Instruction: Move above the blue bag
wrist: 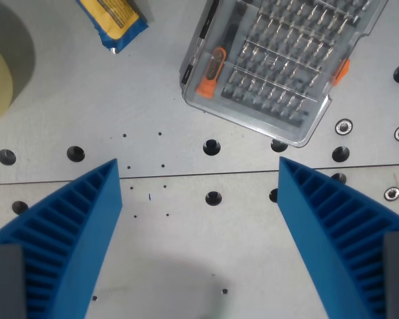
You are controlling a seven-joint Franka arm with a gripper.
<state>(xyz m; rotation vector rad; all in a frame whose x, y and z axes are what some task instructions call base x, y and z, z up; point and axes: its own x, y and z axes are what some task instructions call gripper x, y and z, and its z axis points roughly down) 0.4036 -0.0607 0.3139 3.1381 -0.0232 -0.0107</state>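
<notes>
Blue bag [114, 22], partly cropped, seemingly runs diagonally toward upper-left; end effector [199, 174] spread wide, empty.

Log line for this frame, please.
gripper open, empty | blue bag top of wrist view, off-centre left | bit case top right

Clear screwdriver-bit case [279, 63] top centre-right; pale tape roll [3, 66] at left edge; grey perforated table [186, 226].
</notes>
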